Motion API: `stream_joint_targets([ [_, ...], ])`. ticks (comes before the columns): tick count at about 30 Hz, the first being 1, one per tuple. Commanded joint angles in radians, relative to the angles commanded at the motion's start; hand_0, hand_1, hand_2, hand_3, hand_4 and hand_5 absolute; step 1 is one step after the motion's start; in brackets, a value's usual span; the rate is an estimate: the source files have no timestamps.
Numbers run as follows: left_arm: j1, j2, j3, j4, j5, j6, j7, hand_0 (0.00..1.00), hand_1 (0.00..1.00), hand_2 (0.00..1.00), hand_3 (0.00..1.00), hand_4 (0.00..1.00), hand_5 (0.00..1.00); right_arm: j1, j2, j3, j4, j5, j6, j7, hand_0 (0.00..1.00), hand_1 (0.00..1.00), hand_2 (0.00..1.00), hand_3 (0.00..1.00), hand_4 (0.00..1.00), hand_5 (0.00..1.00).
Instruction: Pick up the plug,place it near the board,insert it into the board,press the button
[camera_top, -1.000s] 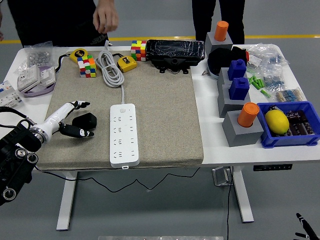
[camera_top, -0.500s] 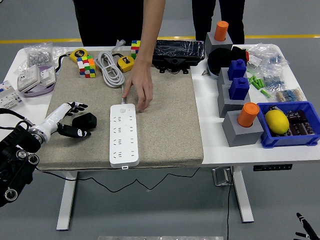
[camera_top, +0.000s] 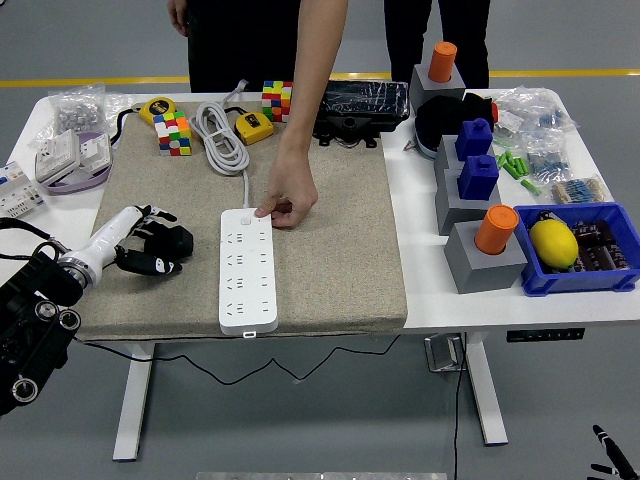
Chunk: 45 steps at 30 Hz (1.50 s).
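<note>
From the head view, a white power strip (camera_top: 248, 270) lies lengthwise on a beige mat (camera_top: 330, 230) that covers the left and middle part of the white table (camera_top: 420, 290). Its grey cable (camera_top: 220, 138) is coiled at the far end of the mat.

A person stands at the far side, and the person's hand (camera_top: 288, 198) reaches down to the far end of the strip, fingertips touching its upper right corner beside the button (camera_top: 246, 216).

The robot's left hand (camera_top: 150, 245) comes in from the lower left on a white wrist. Its black fingers (camera_top: 158, 265) are curled around the black plug (camera_top: 172, 240), one finger under it and the others over its far side. The plug sits low on the mat, just left of the strip and apart from it. Whether it is lifted clear of the mat cannot be told.

The right arm shows only as a small black tip at the bottom right corner; the rest of the hand is out of sight.

Two colour cubes (camera_top: 172, 133) and a yellow tape measure (camera_top: 253, 127) lie along the mat's far edge. A blue bin (camera_top: 540, 275) with a yellow lemon (camera_top: 554, 243) stands at the table's right, near grey blocks holding orange cylinders (camera_top: 496, 229).
</note>
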Motion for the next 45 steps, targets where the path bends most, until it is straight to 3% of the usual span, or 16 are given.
stream_joint_targets([
  [2,0.001,-0.001,0.001,0.002,0.000,0.001,0.002,0.625,0.689,0.567,0.566,0.998,0.002,0.000,0.000,0.000,0.000,0.000,0.000,0.000,0.841,0.752,0.714,0.766,0.998,0.950],
  [13,0.004,-0.005,0.008,0.012,0.011,0.035,0.002,0.603,0.647,0.563,0.556,0.998,0.002,-0.001,-0.001,-0.001,0.000,0.001,0.000,-0.001,0.841,0.753,0.714,0.765,0.998,0.951],
  [14,0.003,-0.005,0.008,0.013,0.011,0.038,0.002,0.574,0.598,0.569,0.561,0.988,0.002,-0.001,-0.001,-0.002,0.000,0.002,0.000,-0.001,0.841,0.753,0.714,0.766,0.998,0.950],
  [31,0.004,-0.008,0.005,0.018,0.015,0.056,-0.005,0.502,0.563,0.557,0.564,0.914,0.002,0.000,-0.001,-0.004,0.000,0.004,0.001,-0.001,0.839,0.752,0.715,0.765,0.998,0.947],
  [32,0.004,-0.009,0.004,0.018,0.014,0.060,-0.007,0.421,0.538,0.525,0.565,0.869,0.002,0.000,-0.002,-0.004,0.000,0.004,0.001,-0.001,0.840,0.752,0.714,0.765,0.998,0.946],
  [37,0.002,-0.009,0.004,0.018,0.012,0.066,-0.008,0.421,0.538,0.525,0.565,0.869,0.002,0.000,-0.001,-0.001,0.000,0.001,0.001,-0.001,0.840,0.752,0.714,0.765,0.998,0.946],
  [38,0.003,-0.009,0.003,0.018,0.015,0.066,-0.007,0.337,0.518,0.516,0.554,0.921,0.002,0.000,0.000,-0.003,0.000,0.003,0.001,-0.001,0.838,0.753,0.714,0.766,0.998,0.946],
  [45,0.003,-0.009,0.003,0.014,0.026,0.065,-0.004,0.299,0.506,0.505,0.545,0.917,0.002,0.000,0.000,-0.004,0.000,0.003,0.001,-0.001,0.839,0.752,0.714,0.766,0.998,0.946],
])
